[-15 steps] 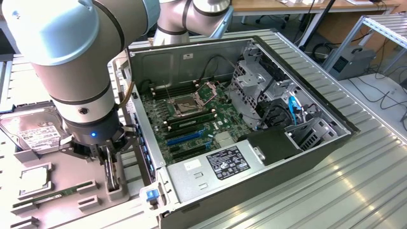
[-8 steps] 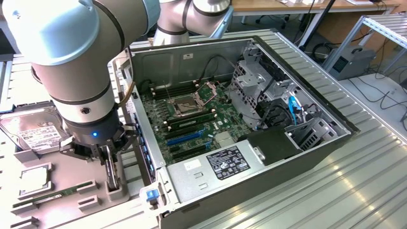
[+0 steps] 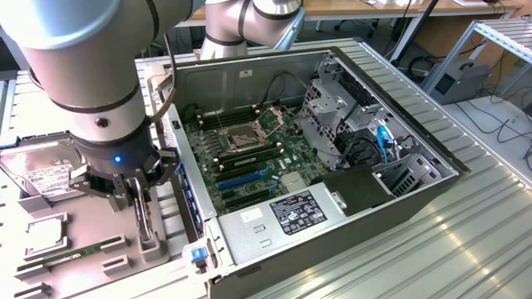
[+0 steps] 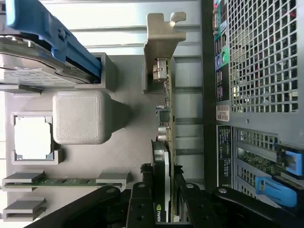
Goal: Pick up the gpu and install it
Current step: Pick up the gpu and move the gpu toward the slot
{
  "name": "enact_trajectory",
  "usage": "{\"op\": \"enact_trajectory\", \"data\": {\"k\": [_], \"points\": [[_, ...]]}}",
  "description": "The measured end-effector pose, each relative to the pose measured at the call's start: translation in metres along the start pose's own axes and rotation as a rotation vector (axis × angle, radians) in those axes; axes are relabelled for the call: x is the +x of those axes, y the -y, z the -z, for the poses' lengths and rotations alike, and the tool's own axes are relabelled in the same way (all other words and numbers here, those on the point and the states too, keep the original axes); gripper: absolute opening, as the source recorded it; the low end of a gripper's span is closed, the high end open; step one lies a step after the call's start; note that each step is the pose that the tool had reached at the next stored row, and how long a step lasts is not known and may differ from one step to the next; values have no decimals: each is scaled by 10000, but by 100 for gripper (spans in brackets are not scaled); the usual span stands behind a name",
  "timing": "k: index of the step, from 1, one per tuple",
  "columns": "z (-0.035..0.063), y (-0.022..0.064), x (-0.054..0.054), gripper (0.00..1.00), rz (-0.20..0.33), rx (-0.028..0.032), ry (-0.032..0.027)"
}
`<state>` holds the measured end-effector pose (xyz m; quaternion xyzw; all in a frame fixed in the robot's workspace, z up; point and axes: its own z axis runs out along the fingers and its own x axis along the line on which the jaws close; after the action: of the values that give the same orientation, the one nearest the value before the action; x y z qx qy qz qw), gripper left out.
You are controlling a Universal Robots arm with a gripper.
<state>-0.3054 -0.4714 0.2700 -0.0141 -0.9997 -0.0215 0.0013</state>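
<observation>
The gpu (image 4: 164, 142) stands on edge in a grey holder (image 3: 154, 246) on the parts tray, beside the open computer case. Its green board, black cooler face and silver end bracket (image 4: 159, 47) are seen edge-on in the wrist view. My gripper (image 4: 162, 192) straddles the card at the cooler end, with a black finger (image 4: 141, 190) pressed against each face. In the exterior view my gripper (image 3: 133, 190) hangs straight down over the gpu (image 3: 147, 215), at the exterior view's left of the case.
The open case (image 3: 332, 162) lies on its side, with the motherboard and a blue slot (image 3: 237, 180) exposed. The grey tray (image 3: 83, 274) also holds a hard drive (image 3: 42, 171), a processor (image 3: 42, 230) and a memory stick (image 3: 62, 256). The case's rear grille (image 4: 261, 57) is close beside the card.
</observation>
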Motion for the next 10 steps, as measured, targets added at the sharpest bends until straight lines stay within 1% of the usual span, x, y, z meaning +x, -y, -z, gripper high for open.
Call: {"op": "enact_trajectory", "data": {"k": [3,4,10], "points": [[170,-7,0,27,0,-7,-1],[269,-12,1,27,-1,-9,-1],[596,-26,2,27,0,-13,0]]}}
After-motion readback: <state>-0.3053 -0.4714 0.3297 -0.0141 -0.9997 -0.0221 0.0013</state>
